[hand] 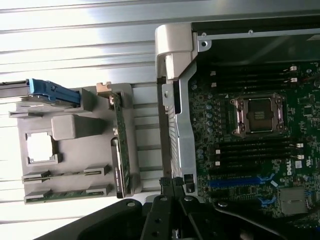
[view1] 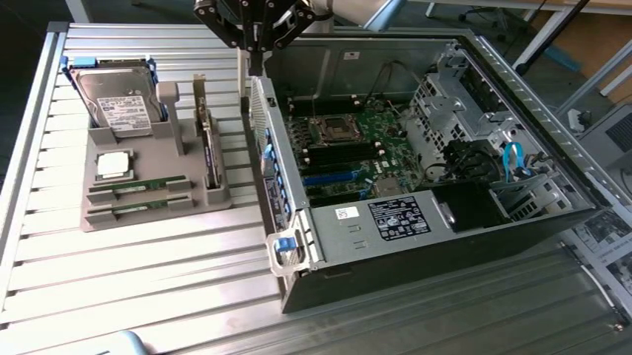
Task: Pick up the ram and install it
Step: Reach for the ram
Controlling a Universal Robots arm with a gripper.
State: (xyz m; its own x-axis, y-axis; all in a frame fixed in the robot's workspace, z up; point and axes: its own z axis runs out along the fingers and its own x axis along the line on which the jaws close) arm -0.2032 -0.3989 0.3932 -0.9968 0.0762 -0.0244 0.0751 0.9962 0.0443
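hand [view1: 254, 61] cut by edge, drive label [view1: 126, 113] illegible

Open computer case [view1: 395, 296] on slatted table [view1: 138, 266]; grey holder [view1: 153, 159] beside it carries hard drive [view1: 117, 103], processor chip [view1: 112, 164].

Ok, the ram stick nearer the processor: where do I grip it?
Take the ram stick at mid-length, from straight above, jaws across its thin faces: it stands on edge in the holder, whose blocks cover both ends.
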